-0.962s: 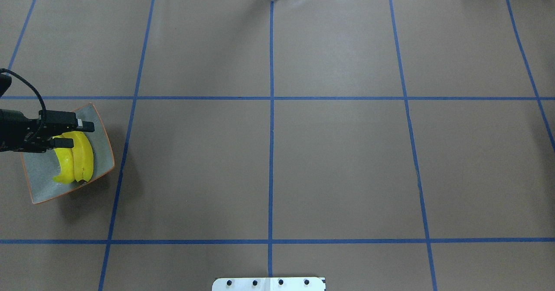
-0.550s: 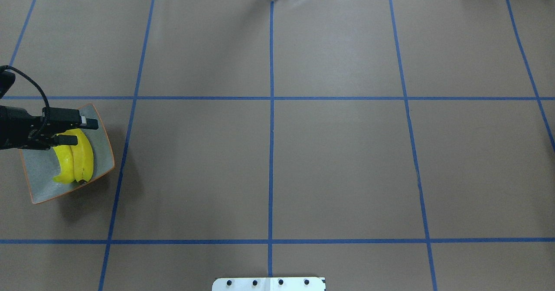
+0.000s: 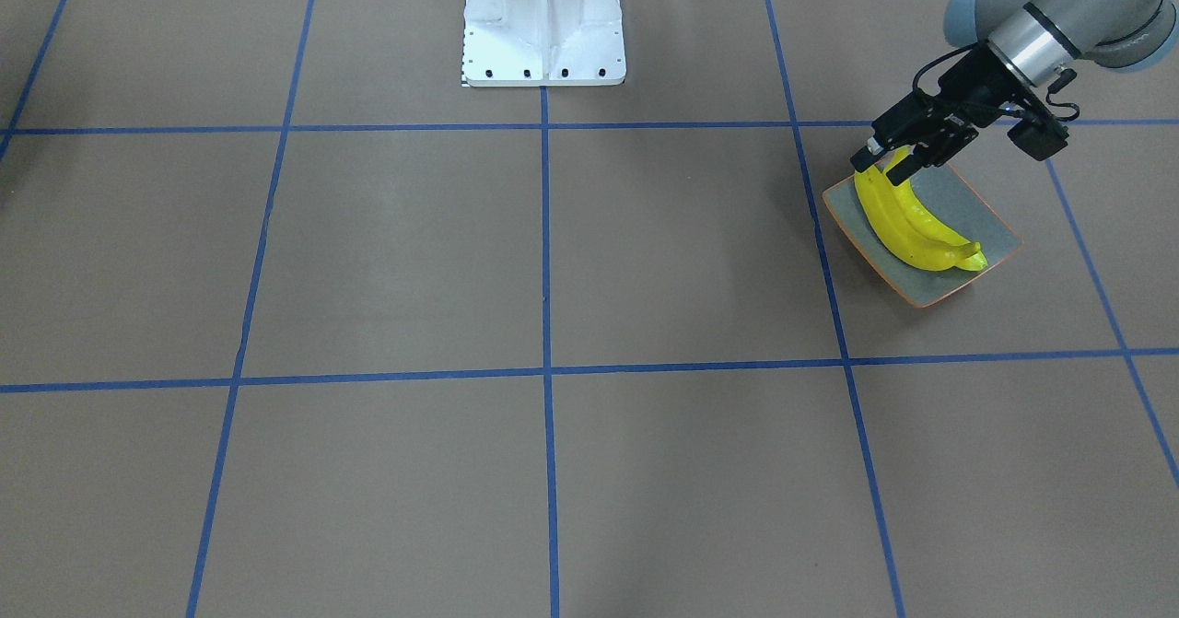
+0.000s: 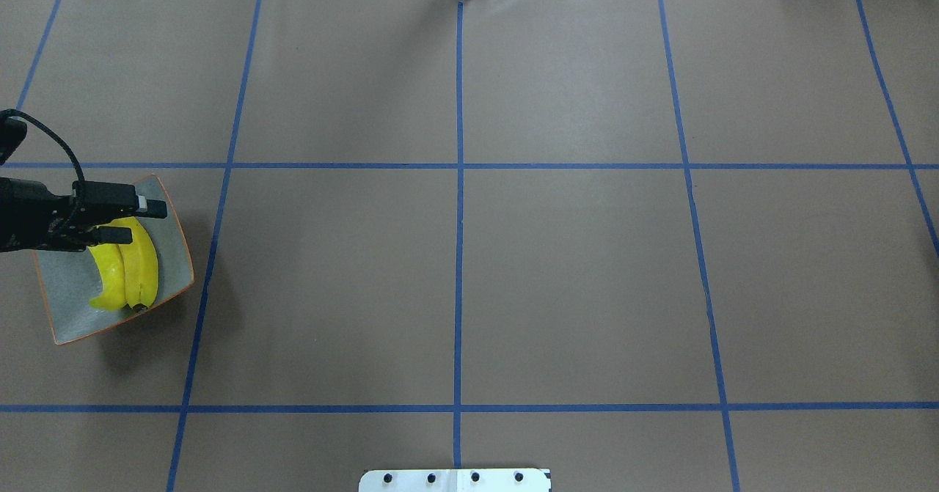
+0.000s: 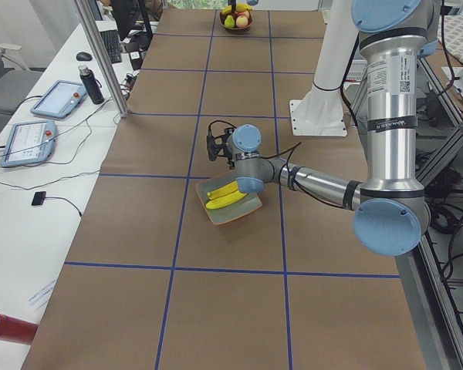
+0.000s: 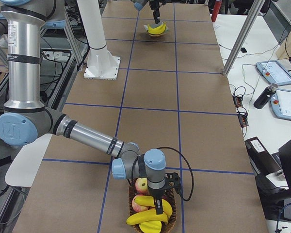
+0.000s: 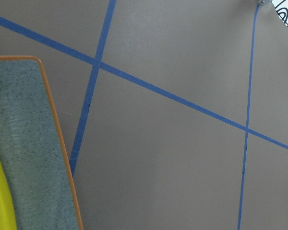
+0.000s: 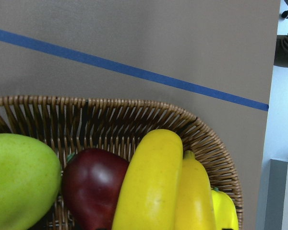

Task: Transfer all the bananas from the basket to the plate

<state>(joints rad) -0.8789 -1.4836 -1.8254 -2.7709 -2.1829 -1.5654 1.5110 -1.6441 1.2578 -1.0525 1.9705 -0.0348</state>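
Brown paper gridded with blue tape covers the tabletop (image 4: 469, 272), flat and matte; tablets (image 5: 58, 98) sit off to its side. Directly under the right fingers (image 6: 158, 203), which are well apart, though whether they are moving I cannot tell, at least three bananas (image 8: 149, 187) lie heaped in a wicker basket (image 8: 110, 112) beside a dark red apple (image 8: 93, 187) and a green fruit (image 8: 19, 187). They look glossy, stiff and light, probably slippery. The topmost one's middle, gripped across its narrow width, seems the best hold. Below the left fingers (image 4: 155, 211), which stand apart and empty, two more bananas (image 4: 139, 265) lie side by side on the plate (image 4: 170, 257).
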